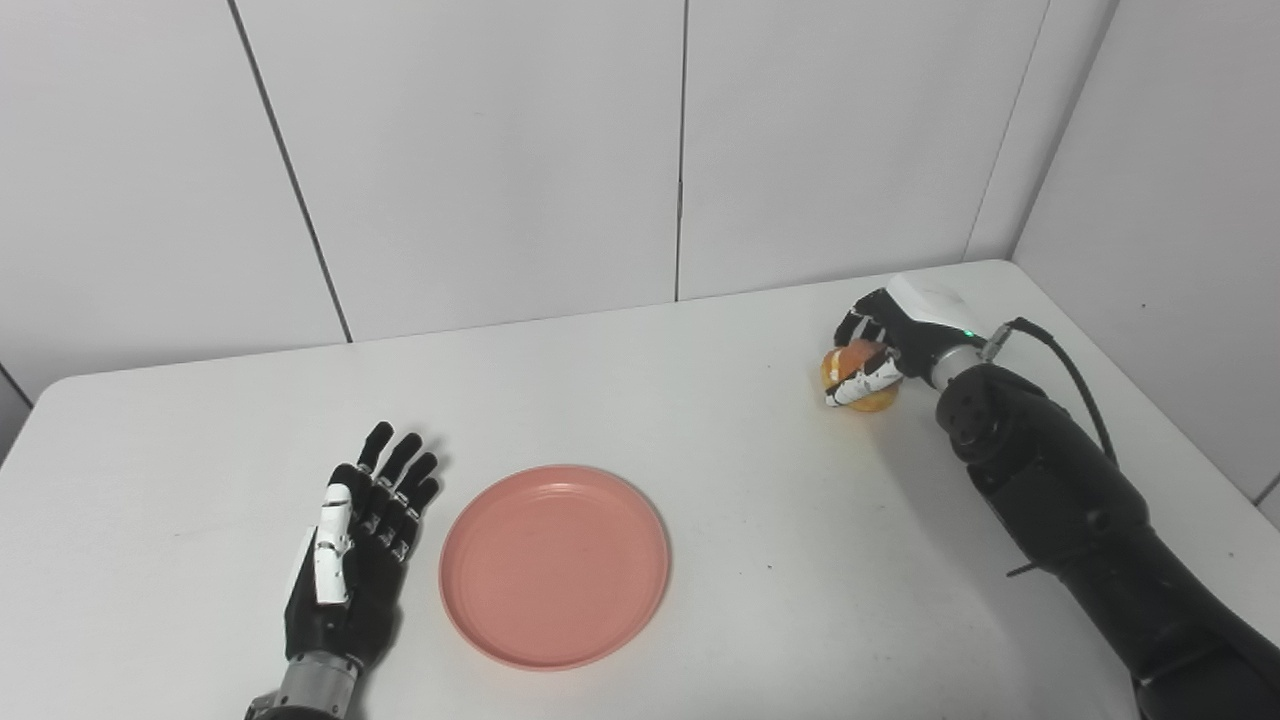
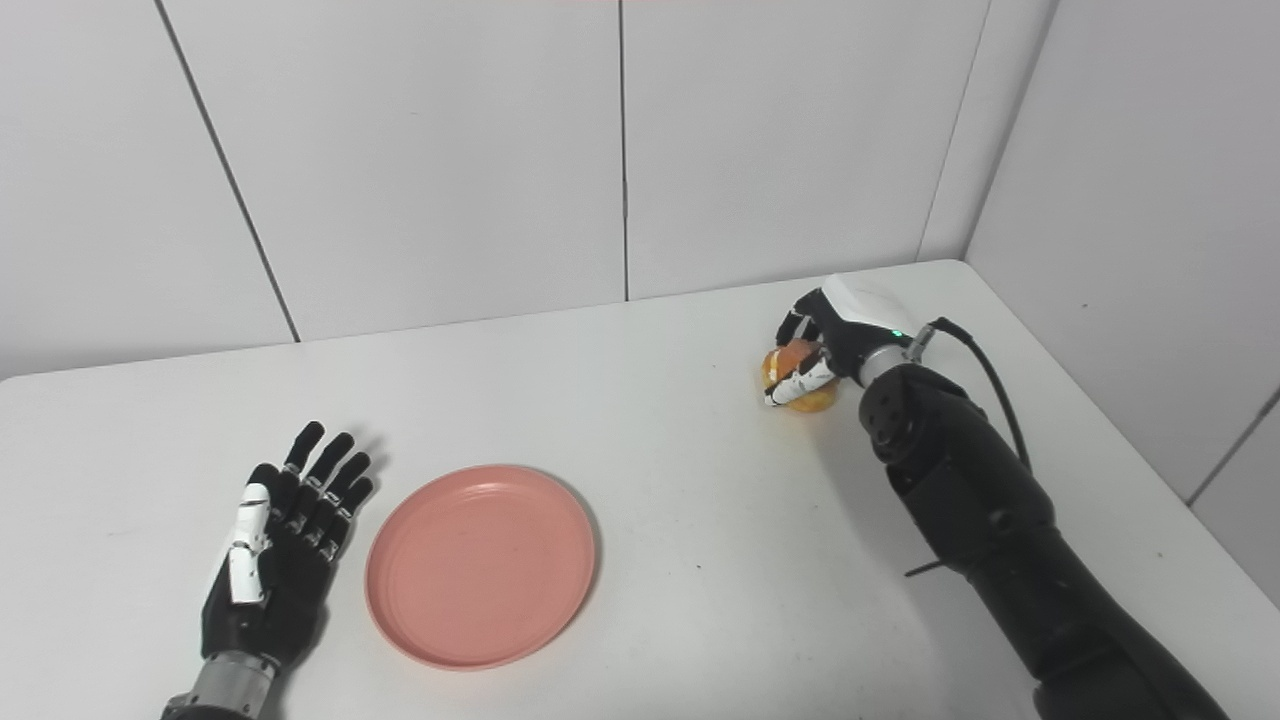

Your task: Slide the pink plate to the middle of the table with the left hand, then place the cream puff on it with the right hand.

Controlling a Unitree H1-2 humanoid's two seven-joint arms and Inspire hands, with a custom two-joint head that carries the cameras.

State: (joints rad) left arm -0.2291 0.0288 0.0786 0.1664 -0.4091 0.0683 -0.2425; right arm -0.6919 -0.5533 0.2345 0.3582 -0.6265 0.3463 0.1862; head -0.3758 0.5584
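Item one, the round pink plastic plate with a shallow raised rim (image 1: 555,565): lies flat and bare on the white table (image 1: 700,420), somewhat left of the table's centre line and toward the near edge; whether this counts as the middle is a matter of judgement, but it looks close enough that the sliding step reads as done or nearly so. Item two, the small golden-orange cream puff (image 1: 862,385): sits far to the right, near the back corner, well apart from the plate, and appears to rest on the table surface, though its underside is partly hidden. Item three, the black and white right hand (image 1: 880,345): wrapped over the puff, fingers curled round its far side and thumb across the front, so it grips the puff; no clear lift is visible. Item four, the black left hand (image 1: 355,560): lies palm up just beside the plate's left rim, not touching it, fingers straight and spread, holding nothing. Outstanding, as I judge it: carry the puff across to the plate and set it down there.
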